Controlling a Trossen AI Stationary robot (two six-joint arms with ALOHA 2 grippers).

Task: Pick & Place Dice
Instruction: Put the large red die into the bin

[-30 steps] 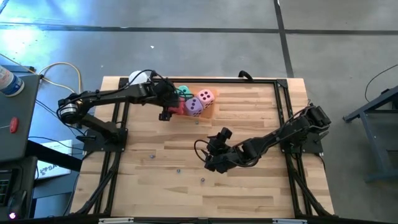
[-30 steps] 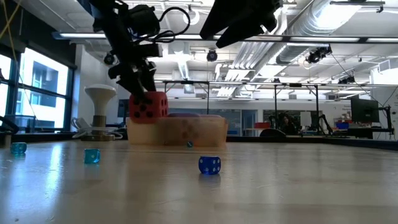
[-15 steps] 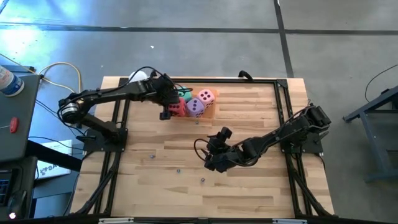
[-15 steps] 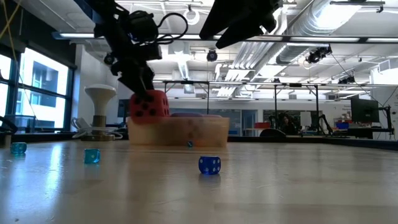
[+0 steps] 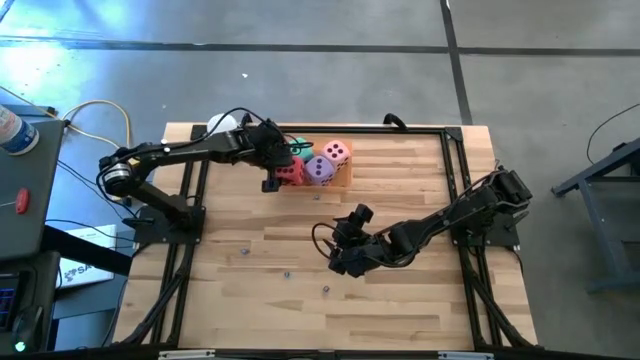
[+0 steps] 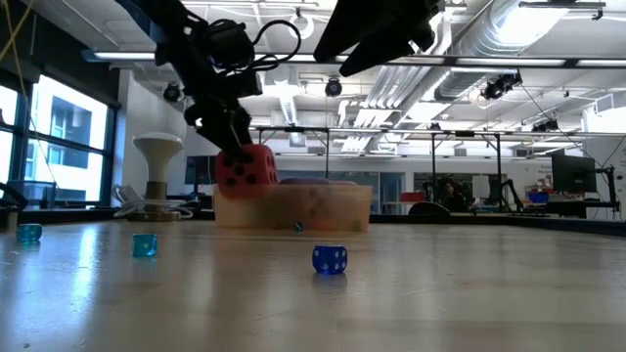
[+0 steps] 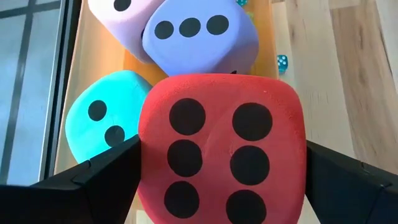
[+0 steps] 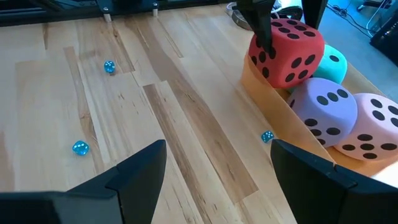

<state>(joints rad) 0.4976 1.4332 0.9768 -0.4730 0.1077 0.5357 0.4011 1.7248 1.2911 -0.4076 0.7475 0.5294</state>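
Note:
Four soft dice are gathered at a shallow tan tray point(image 5: 344, 178) near the table's far edge. The pink die point(image 5: 337, 152), purple die point(image 5: 320, 170) and teal die point(image 5: 298, 150) lie in it side by side. The red die point(image 5: 289, 172) is at the tray's left end, between the fingers of my left gripper point(image 7: 221, 155), which is shut on it. In the low view the red die point(image 6: 246, 169) reaches down behind the tray wall point(image 6: 293, 205). My right gripper point(image 5: 338, 262) hovers open over the table's middle, touching nothing. My left gripper pinches the red die between its two fingers, one on each of two opposite side faces point(image 7: 146, 155), with the six-pip face point(image 7: 221, 162) turned toward the wrist. The fingers point(image 6: 230, 132) slant down from above and from the table's left. Whether the die rests on the tray floor is hidden.
Small blue dice lie scattered on the wood: one point(image 6: 330, 259) near the middle, two others point(image 6: 145, 244) point(image 6: 29, 233) to its side, and one point(image 8: 266, 136) beside the tray wall. A white mushroom-shaped object point(image 5: 222, 125) stands at the far left corner. Black frame rails point(image 5: 455, 160) border the table.
My left gripper has carried the red die a little toward the table's right, up against the other dice. The tray, with the pink, purple and teal dice in it, has slid a short way to the right as well. The right arm has kept still.

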